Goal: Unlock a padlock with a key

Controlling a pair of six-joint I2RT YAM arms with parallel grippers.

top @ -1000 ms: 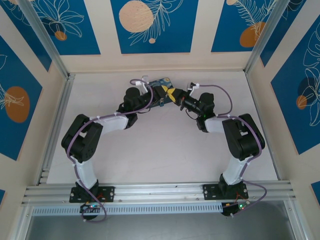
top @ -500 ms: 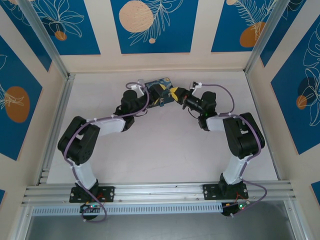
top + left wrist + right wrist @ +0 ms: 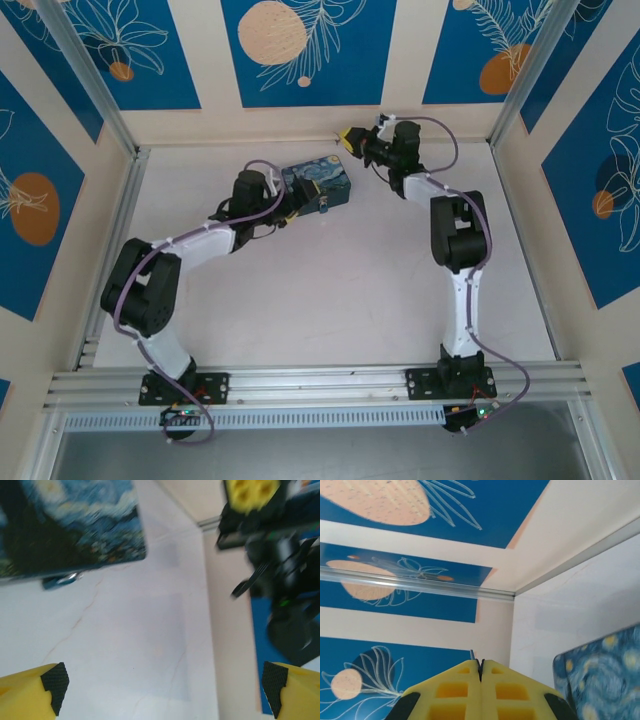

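Observation:
The padlock is a small bluish body with a silvery glint. It hangs from the clasp on the near side of the starry-night box. My left gripper is open, its yellow fingers spread wide over bare table, just short of the box. My right gripper is raised near the back wall, away from the box, with its jaws pressed together. A thin grey sliver, which looks like the key, pokes out between its fingertips.
The white table is fenced by aluminium rails and blue-and-cream wall panels. The right arm stretches up along the right side, and the left arm bends in from the left.
My left gripper has opened wide and drawn back from the box. My right gripper, still shut, has pulled away from the box and moved toward the back wall.

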